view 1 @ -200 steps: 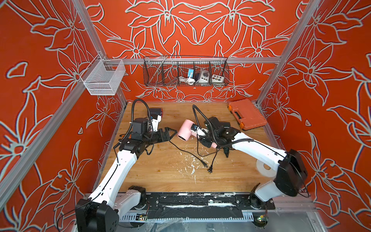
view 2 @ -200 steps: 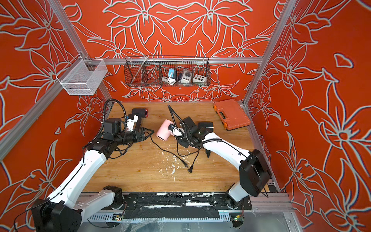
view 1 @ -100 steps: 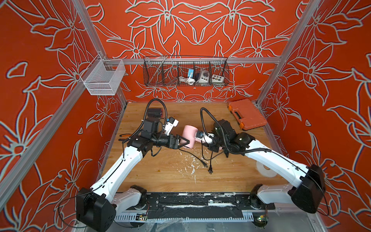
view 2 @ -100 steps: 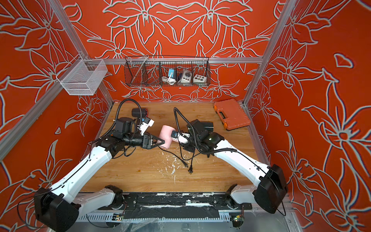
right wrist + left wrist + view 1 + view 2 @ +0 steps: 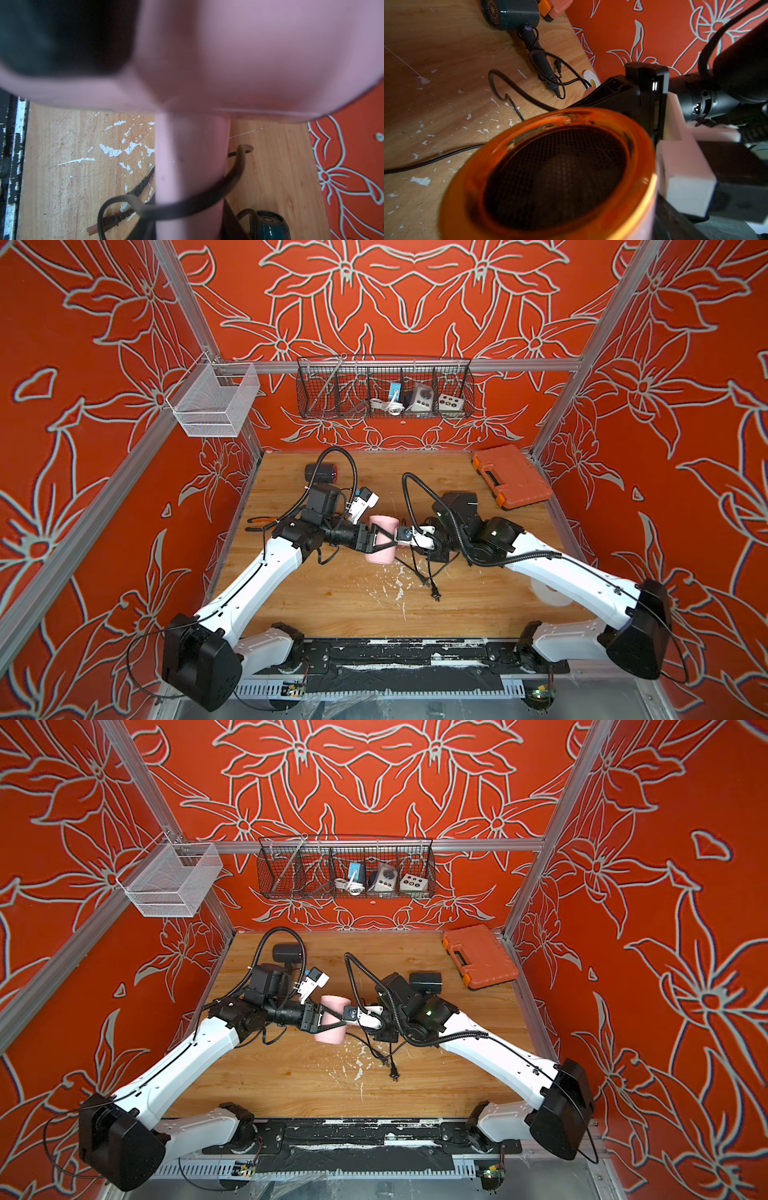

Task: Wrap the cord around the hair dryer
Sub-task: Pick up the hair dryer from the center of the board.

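The pink hair dryer (image 5: 381, 541) hangs just above the table's middle in both top views. My right gripper (image 5: 402, 542) is shut on its handle (image 5: 187, 158), which runs down the middle of the right wrist view. My left gripper (image 5: 390, 540) has its fingers spread wide to either side of the barrel. The dryer's orange-rimmed mouth (image 5: 550, 176) fills the left wrist view and hides those fingers. The black cord (image 5: 207, 199) loops once across the handle, then trails onto the wood and ends at its plug (image 5: 435, 593).
A dark teal dryer (image 5: 508, 12) with its own cord lies behind my right arm. A black cylinder (image 5: 320, 472) sits at the back left, an orange case (image 5: 513, 481) at the back right and a white roll (image 5: 548, 593) under my right forearm. Wire baskets (image 5: 384, 389) hang on the back wall.
The right arm carried the dryer forward and toward the middle. The left arm swung in from the left, and its wide jaws now straddle the barrel.
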`<move>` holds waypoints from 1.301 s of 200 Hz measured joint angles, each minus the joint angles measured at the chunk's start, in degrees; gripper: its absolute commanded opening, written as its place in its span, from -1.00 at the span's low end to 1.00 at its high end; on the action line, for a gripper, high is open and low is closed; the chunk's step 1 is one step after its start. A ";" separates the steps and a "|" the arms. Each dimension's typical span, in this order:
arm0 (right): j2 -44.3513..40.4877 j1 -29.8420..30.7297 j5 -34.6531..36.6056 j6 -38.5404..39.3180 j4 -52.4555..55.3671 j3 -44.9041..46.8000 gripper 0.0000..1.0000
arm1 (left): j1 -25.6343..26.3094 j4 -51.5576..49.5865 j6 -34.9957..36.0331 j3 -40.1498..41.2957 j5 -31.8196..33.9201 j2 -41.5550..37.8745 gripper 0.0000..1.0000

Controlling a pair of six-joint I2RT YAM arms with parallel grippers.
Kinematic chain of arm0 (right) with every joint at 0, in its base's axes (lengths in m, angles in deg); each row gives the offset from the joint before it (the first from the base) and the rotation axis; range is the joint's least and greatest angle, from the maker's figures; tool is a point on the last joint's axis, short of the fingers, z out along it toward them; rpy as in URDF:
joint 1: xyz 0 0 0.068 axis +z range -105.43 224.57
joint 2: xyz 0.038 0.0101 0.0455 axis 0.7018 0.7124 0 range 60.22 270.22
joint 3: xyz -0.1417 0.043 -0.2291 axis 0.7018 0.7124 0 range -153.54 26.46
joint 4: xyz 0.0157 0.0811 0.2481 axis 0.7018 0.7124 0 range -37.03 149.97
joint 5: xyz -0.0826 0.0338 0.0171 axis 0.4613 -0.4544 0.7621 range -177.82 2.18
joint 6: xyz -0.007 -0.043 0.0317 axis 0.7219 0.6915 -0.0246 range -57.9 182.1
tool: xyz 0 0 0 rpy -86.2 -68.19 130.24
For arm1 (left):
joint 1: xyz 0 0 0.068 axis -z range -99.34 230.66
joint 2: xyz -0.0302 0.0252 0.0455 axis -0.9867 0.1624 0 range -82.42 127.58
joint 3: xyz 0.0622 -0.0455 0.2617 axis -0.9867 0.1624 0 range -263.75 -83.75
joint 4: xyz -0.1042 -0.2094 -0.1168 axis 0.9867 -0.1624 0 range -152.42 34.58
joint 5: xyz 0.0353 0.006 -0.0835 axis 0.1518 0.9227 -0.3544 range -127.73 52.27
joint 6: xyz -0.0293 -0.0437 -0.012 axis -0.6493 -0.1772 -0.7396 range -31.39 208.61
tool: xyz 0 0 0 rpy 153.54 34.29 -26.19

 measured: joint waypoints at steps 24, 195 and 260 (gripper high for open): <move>0.09 1.07 1.07 0.24 -0.09 -0.13 -1.00 | 0.31 -0.02 0.07 -0.02 -0.15 0.37 0.72; -9.49 -15.32 6.34 -14.05 -8.07 1.84 0.75 | 1.70 -8.96 2.23 -9.01 18.53 -2.49 -1.00; -10.99 -23.78 5.51 -26.88 -11.50 6.05 0.70 | 1.68 -13.40 3.74 -15.76 20.31 -3.65 -1.00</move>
